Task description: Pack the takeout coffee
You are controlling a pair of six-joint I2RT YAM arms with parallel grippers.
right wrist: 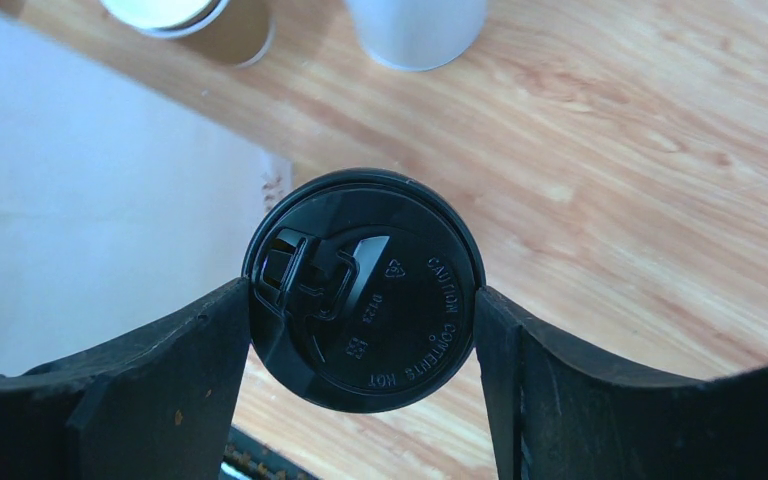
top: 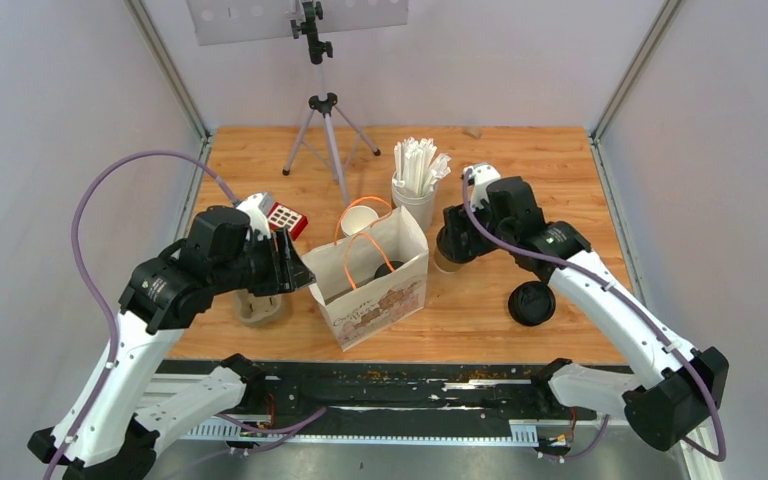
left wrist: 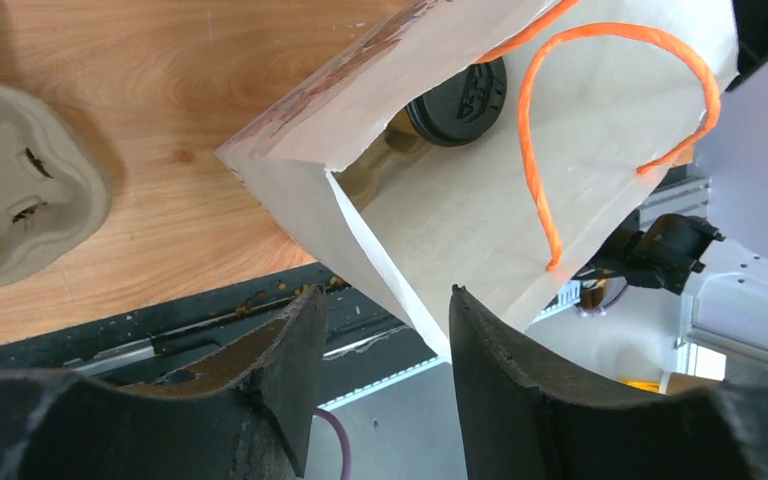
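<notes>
A wooden counter (top: 560, 180) sits inside pale walls, with a tripod (top: 325, 130) standing at its 12 o'clock edge. At the middle stands an open paper bag (top: 375, 290) with orange handles. One lidded coffee cup (left wrist: 457, 100) already sits at the bottom of the bag, its black lid up.

At the bag's 9 o'clock, the left gripper (left wrist: 384, 300) hovers at the bag's rim. Its jaws stand partly apart with a clear gap, and the bag's edge reaches in between them without being pinched. A pulp cup carrier (top: 260, 308) lies under that arm, at about 8 o'clock from the bag.

At the bag's 3 o'clock, the right gripper (right wrist: 363, 290) clasps a second lidded coffee cup (right wrist: 390, 320), one finger pressed to each side of the lid. Whether this cup rests on the counter I cannot tell.

An unlidded brown cup (top: 360, 218) stands at the bag's 12 o'clock, a white cup of straws (top: 415, 195) at 1 o'clock, and a pile of black lids (top: 531, 303) at 4 o'clock.
</notes>
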